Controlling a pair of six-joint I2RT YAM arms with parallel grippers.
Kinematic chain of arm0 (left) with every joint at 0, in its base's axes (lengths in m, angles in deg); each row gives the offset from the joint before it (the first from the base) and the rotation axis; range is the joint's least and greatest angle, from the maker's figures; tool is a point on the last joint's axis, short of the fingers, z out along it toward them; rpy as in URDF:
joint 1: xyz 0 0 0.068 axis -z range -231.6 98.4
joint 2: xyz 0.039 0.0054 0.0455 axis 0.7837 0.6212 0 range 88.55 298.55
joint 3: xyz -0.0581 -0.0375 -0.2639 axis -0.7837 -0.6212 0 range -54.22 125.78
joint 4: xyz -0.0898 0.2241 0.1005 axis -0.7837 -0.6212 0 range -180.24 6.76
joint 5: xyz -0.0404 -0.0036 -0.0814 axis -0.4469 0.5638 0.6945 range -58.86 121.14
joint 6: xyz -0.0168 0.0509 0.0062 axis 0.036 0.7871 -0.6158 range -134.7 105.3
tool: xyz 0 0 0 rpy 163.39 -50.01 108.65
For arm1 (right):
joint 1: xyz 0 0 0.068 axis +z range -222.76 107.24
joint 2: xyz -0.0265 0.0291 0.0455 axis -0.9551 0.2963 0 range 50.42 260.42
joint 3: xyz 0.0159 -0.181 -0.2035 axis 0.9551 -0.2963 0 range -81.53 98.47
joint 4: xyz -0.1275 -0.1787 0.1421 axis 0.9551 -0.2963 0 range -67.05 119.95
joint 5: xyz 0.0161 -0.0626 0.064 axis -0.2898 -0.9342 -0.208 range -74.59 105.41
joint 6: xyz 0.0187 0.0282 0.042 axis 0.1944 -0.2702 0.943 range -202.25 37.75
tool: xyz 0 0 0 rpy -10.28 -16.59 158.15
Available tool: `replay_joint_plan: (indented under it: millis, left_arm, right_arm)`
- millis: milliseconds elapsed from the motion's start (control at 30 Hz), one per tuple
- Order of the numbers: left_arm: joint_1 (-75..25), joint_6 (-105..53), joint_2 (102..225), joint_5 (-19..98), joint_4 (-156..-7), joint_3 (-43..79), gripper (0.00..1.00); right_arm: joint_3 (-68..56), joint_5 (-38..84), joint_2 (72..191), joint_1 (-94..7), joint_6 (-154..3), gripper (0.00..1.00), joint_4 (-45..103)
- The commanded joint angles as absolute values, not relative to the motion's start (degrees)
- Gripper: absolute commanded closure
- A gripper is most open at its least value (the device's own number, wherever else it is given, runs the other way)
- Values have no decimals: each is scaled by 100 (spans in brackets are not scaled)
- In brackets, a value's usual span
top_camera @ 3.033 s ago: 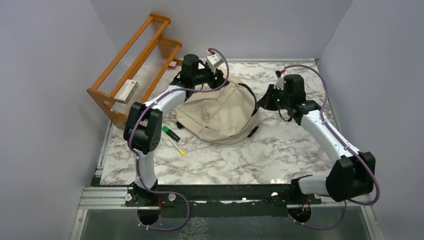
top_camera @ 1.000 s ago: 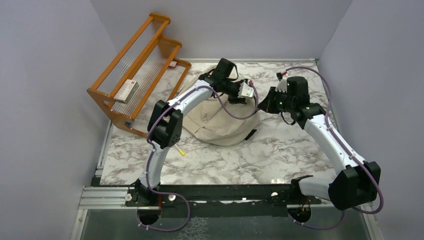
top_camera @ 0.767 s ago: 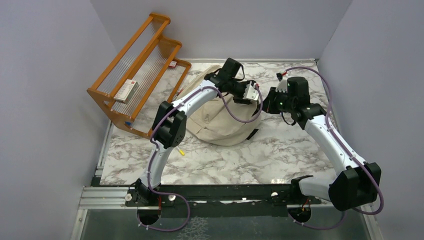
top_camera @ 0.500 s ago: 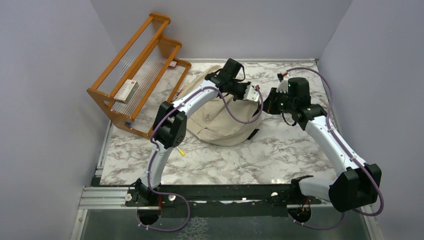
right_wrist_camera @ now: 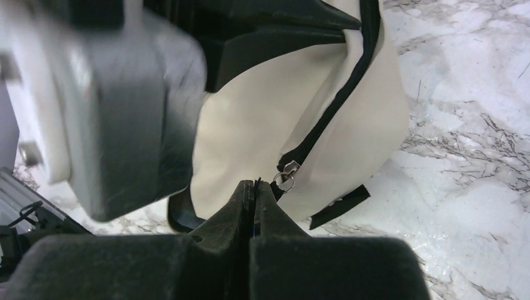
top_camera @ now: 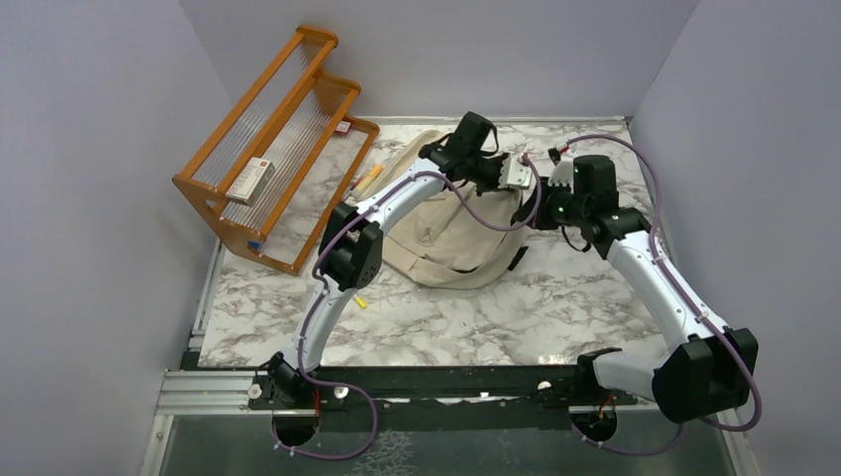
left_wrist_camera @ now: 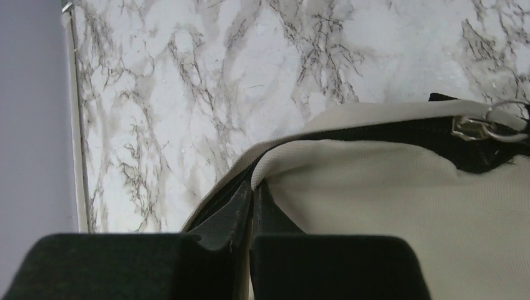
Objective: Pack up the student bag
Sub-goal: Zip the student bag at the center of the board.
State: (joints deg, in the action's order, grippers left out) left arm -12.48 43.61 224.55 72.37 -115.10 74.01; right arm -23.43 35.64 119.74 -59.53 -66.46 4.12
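Note:
The student bag (top_camera: pixel 446 233), cream canvas with black zipper lines, lies in the middle of the marble table. My left gripper (top_camera: pixel 523 198) reaches across the bag to its right end. In the left wrist view that gripper (left_wrist_camera: pixel 255 190) is shut on the bag's cream edge (left_wrist_camera: pixel 375 181) beside the black zipper. My right gripper (top_camera: pixel 539 213) is close by at the same end. In the right wrist view it (right_wrist_camera: pixel 255 186) is shut on a thin black tab at the zipper pull's metal ring (right_wrist_camera: pixel 284 181). The bag's inside is hidden.
An orange wooden rack (top_camera: pixel 268 139) stands at the back left with a small box (top_camera: pixel 250 178) on it. An orange pen (top_camera: pixel 367 178) lies beside the bag, and a yellow-tipped pen (top_camera: pixel 357 299) shows under the left arm's elbow. The walls are close on both sides.
My left arm has swung from the bag's rack side across to its right end and shut on the bag's edge. The right gripper has stayed shut and moved little.

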Motion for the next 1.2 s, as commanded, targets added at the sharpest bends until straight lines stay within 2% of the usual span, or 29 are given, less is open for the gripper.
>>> replay_joint_plan:
  millis: [0,167,800,1067,1167]
  left_arm:
    - [-1337,3408,22813,6063,-10440,7933,100]
    - [-1374,2649,22940,5313,-9778,8094,100]
    - [-1689,1421,23179,4172,-8910,8243,100]
    - [-1807,1120,23220,3870,-8958,8285,100]
    - [-1852,1096,23135,4208,-9118,8207,100]
  right_arm:
    - [-2440,4659,11733,-5932,-6622,100,52]
    - [-2637,5085,11766,-5923,-6629,99,0]
    - [-3216,6049,11911,-5905,-6959,100,-332]
    - [-3506,6994,12091,-5796,-6775,100,168]
    - [-3583,6718,11978,-5799,-6465,100,518]
